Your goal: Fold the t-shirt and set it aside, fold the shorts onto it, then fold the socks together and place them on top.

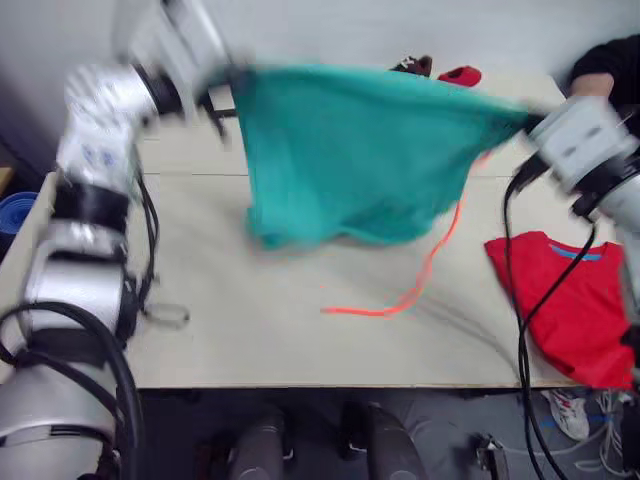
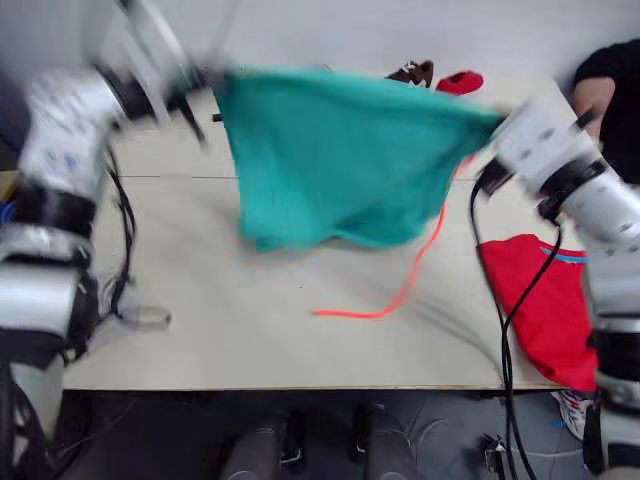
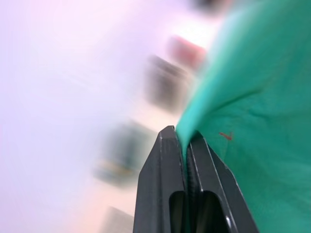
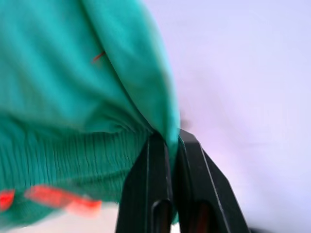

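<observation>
The pale wooden worktop [image 1: 300,340] spans most of the head views, and above its middle hangs the largest cloth, the teal-green shorts [image 1: 350,150], stretched wide in the air between the two arms with the lower edge sagging toward the board. At about four o'clock on the worktop lies the bright red short-sleeved t-shirt [image 1: 570,300], folded, its light blue neck label facing twelve o'clock, well apart from the shorts. A neon orange drawstring [image 1: 420,280] trails from the shorts down onto the board and curls toward six o'clock. The left gripper [image 3: 185,141] sits at ten o'clock, its two black fingers clenched on a pinch of the teal fabric at the upper corner. The right gripper [image 4: 167,138] sits at two o'clock, likewise clamped on the opposite corner near the gathered waistband. At twelve o'clock, by the far edge, rest a small red shoe [image 1: 460,74] and a dark shoe [image 1: 413,66] just beside it.
</observation>
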Available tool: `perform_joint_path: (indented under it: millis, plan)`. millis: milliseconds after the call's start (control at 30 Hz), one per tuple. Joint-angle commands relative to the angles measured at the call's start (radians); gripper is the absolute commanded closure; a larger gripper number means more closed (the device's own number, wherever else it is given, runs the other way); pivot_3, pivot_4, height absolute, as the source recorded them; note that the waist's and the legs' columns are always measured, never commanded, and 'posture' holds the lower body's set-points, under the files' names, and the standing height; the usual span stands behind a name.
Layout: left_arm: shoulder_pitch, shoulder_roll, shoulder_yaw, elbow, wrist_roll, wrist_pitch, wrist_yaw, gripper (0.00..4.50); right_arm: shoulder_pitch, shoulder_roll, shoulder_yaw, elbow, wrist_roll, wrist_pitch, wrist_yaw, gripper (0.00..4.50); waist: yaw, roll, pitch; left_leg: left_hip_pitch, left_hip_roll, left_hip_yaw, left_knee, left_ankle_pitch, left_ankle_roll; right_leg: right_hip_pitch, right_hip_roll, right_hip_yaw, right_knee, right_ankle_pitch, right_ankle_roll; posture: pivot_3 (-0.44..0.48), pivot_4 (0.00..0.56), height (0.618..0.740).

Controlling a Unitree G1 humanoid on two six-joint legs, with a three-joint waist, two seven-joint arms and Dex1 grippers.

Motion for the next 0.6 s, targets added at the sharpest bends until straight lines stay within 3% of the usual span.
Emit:
perform_joint_path:
  millis: [33, 133, 233, 400, 500, 600]
  plan:
    - [0.004, 0.052, 0.072, 0.082, 0.014, -0.168, -0.015, 4.49, 0.06, -0.049, -0.092, -0.012, -0.053, -0.109, -0.022, 4.5, -0.005, 0.005, -0.004, 0.007, -0.004, 0.003, -0.006, -0.001, 0.0, 0.003, 0.001, -0.008, -0.003, -0.002, 0.001, 0.0, 0.15, 0.74]
    - [0.06, 0.046, 0.089, 0.053, -0.021, -0.214, -0.142, 4.49, 0.146, -0.047, -0.109, -0.064, -0.006, -0.128, 0.038, 4.5, -0.01, 0.007, -0.006, 0.027, -0.014, 0.005, -0.019, -0.004, 0.002, 0.017, -0.004, -0.014, -0.008, -0.014, 0.01, 0.0, 0.15, 0.74]
    - [0.15, 0.047, 0.101, -0.027, -0.073, -0.198, -0.289, 4.49, 0.252, -0.027, -0.1, -0.133, 0.063, -0.085, 0.113, 4.5, -0.015, 0.003, -0.003, 0.029, -0.012, 0.006, -0.017, -0.005, 0.002, 0.021, -0.002, -0.013, -0.007, -0.014, 0.01, 0.0, 0.15, 0.74]
    - [0.483, 0.14, 0.061, -0.396, -0.228, 0.16, -0.654, 4.49, 0.499, -0.03, -0.065, -0.346, 0.282, 0.07, 0.322, 4.5, -0.024, 0.002, -0.002, 0.032, -0.008, 0.006, -0.003, -0.006, 0.003, 0.025, -0.003, -0.009, -0.002, -0.013, 0.01, 0.0, 0.15, 0.74]
    - [0.714, 0.238, 0.046, -0.638, -0.277, 0.31, -0.768, 4.49, 0.626, -0.033, -0.036, -0.408, 0.29, 0.092, 0.387, 4.5, -0.035, 0.002, -0.002, 0.034, -0.007, 0.004, 0.0, -0.006, 0.003, 0.027, -0.005, -0.001, 0.003, -0.014, 0.009, 0.0, 0.15, 0.74]
    - [0.859, 0.319, 0.057, -0.801, -0.307, 0.455, -0.819, 4.49, 0.73, -0.025, -0.023, -0.456, 0.322, 0.113, 0.447, 4.5, -0.033, 0.001, -0.002, 0.034, -0.007, 0.003, 0.003, -0.006, 0.003, 0.027, -0.006, 0.0, 0.007, -0.015, 0.007, 0.0, 0.15, 0.74]
